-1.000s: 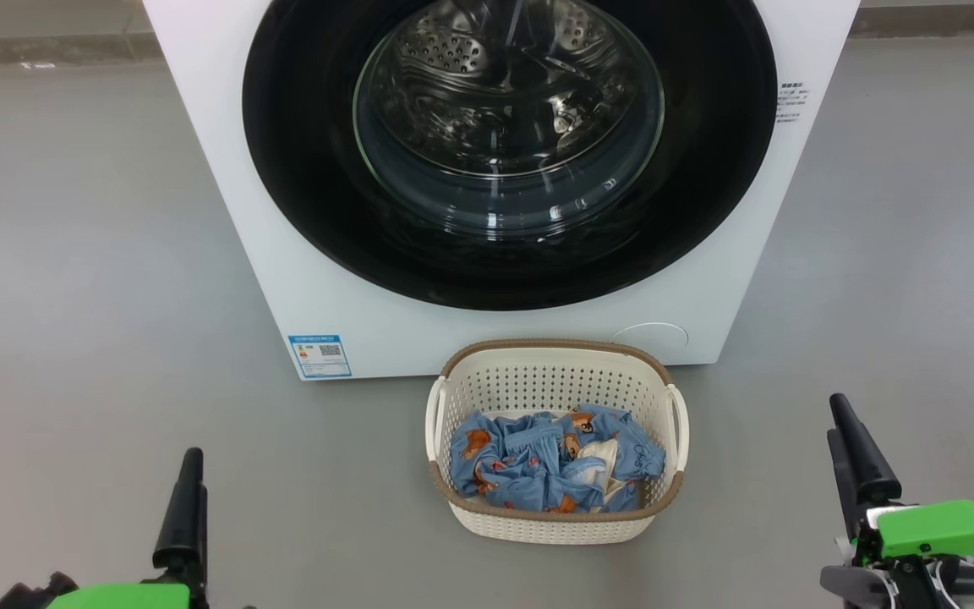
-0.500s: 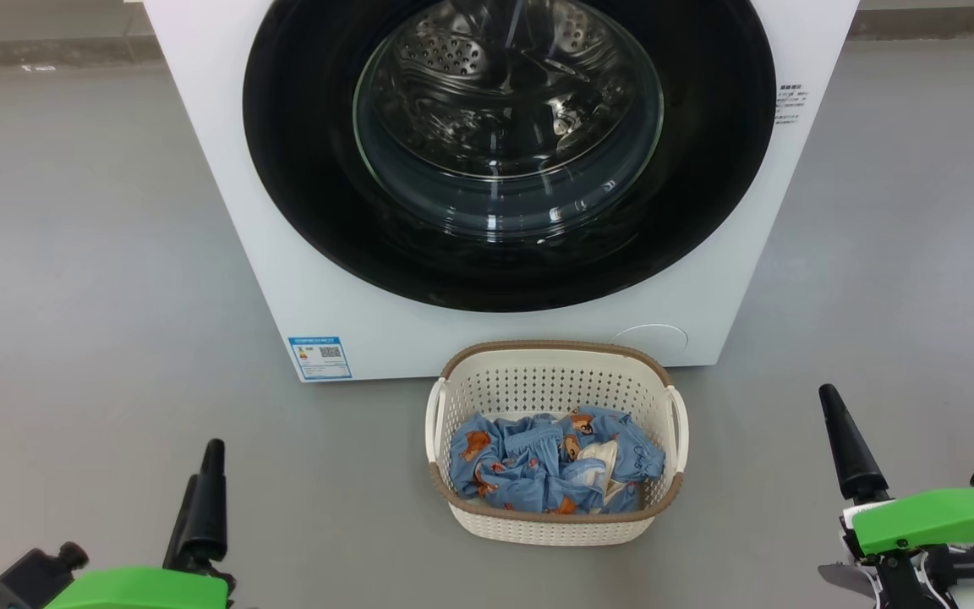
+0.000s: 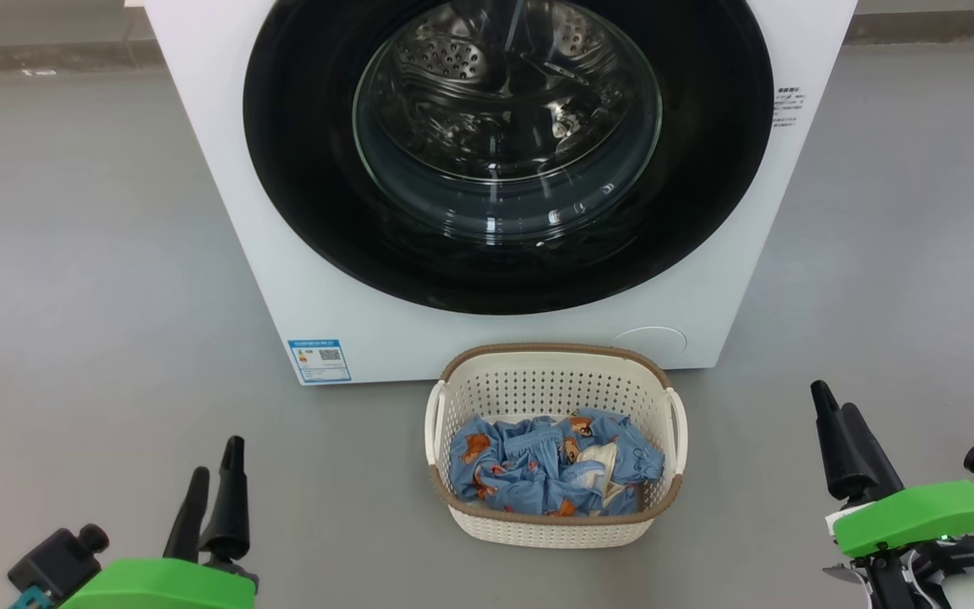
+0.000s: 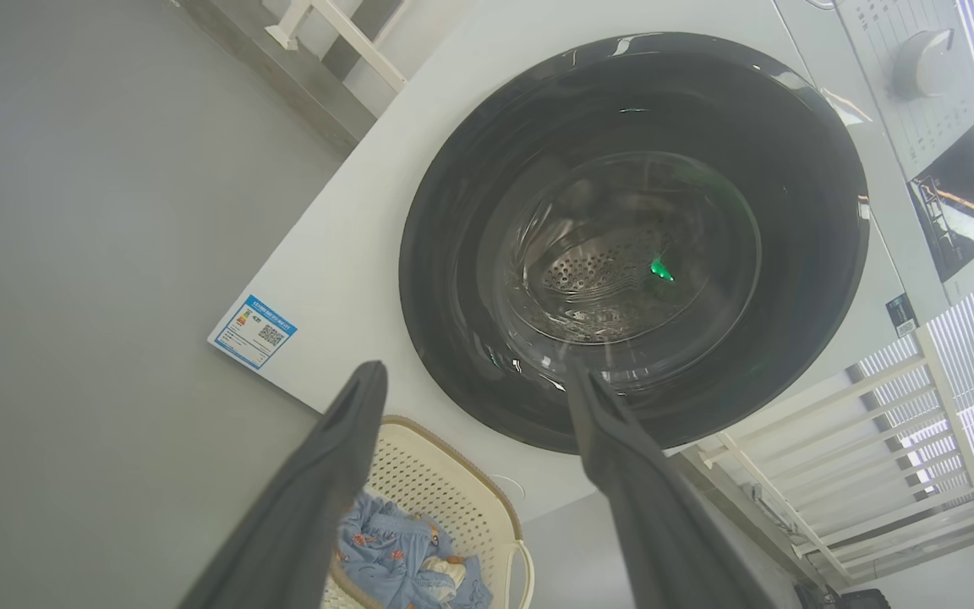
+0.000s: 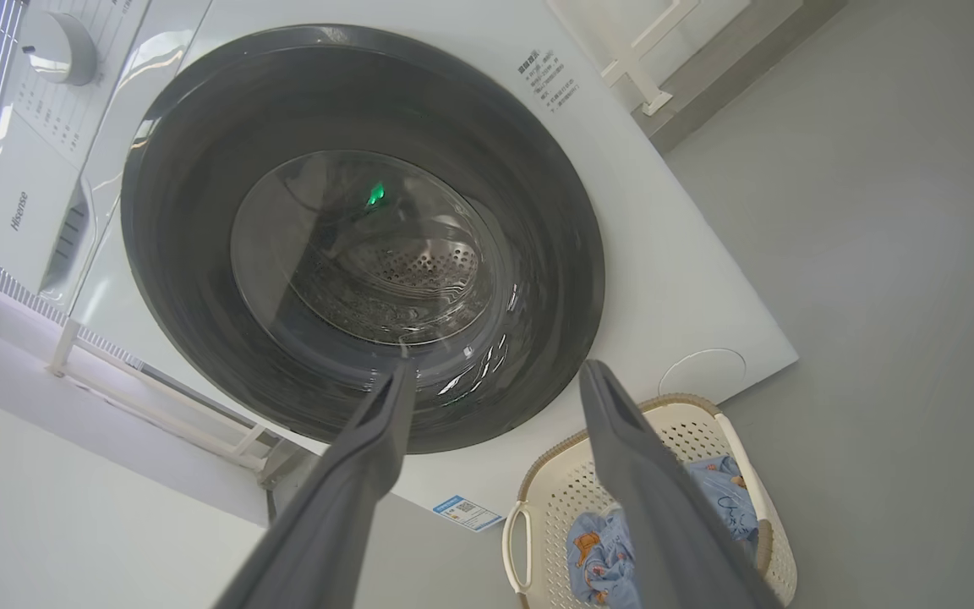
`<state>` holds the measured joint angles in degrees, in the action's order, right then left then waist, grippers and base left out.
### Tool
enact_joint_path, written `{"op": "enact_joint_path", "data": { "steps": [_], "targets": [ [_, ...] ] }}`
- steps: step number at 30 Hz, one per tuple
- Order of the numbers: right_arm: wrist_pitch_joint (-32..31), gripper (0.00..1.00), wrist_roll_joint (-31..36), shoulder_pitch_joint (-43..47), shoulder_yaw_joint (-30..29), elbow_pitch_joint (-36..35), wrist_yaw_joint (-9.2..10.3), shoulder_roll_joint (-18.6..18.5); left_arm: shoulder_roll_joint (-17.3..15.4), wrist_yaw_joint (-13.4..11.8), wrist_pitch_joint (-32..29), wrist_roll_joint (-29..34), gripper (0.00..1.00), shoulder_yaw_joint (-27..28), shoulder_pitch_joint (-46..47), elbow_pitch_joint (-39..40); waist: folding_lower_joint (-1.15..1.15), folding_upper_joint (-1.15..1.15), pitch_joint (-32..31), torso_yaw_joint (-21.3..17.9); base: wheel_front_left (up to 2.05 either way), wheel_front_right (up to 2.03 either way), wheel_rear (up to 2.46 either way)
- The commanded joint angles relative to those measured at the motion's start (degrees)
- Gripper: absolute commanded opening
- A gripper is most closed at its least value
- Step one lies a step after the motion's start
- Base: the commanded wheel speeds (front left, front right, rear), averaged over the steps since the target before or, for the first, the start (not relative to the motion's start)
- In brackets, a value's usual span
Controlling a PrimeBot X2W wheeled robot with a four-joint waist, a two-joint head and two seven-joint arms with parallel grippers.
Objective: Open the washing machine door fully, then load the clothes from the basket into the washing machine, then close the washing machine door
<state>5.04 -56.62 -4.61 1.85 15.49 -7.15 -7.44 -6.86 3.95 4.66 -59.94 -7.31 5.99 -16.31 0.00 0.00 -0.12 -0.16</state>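
The white washing machine (image 3: 352, 330) stands ahead on the floor, and its round black washing machine door (image 3: 508, 127) lies shut against the front. Through the glass I see the steel drum. The cream basket (image 3: 555, 348) sits on the floor just before the machine, with the blue bear-print clothes (image 3: 550, 474) heaped inside. My left gripper (image 3: 216, 461) hovers open at the lower left, well left of the basket. My right gripper (image 3: 834, 399) is open at the lower right. Both wrist views look up at the door (image 4: 635, 237) (image 5: 360, 237) between empty fingers.
Grey floor (image 3: 73, 296) spreads on both sides of the machine. A blue label sticker (image 3: 319, 359) marks its lower left corner and a round white flap (image 3: 649, 338) its lower right. A white rail frame (image 4: 859, 457) stands beside the machine.
My left gripper has barely moved but has turned so both fingers show. My right gripper has crept up and slightly left. Door, basket and clothes stay put.
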Motion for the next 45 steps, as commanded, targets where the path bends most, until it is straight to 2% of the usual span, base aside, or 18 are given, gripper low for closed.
{"op": "enact_joint_path", "data": {
  "steps": [1, 10, 45],
  "targets": [
    [0.93, 1.0, 2.57, -3.6, 0.95, -1.07, -0.2, -1.15, -1.68, -0.22, 1.09, 2.21, 1.0, 0.47, 3.34, 0.74, 0.0, 0.0, -0.03, -0.01, 0.0, 0.0, 0.0],
    [2.44, 1.0, 10.43, -4.39, 1.13, -0.32, -0.22, -1.12, -2.34, -0.7, 2.63, 7.02, 1.0, -0.85, 4.17, 0.07, 0.0, 0.0, -0.08, -0.06, 0.0, 0.0, 0.0],
    [8.16, 1.0, 30.8, -7.32, 4.96, 0.78, -0.31, -2.74, -4.53, -2.1, 8.49, 24.67, 1.0, -4.59, 6.99, -0.31, 0.0, 0.0, -0.28, -0.11, 0.0, 0.0, 0.0]
  ]
}}
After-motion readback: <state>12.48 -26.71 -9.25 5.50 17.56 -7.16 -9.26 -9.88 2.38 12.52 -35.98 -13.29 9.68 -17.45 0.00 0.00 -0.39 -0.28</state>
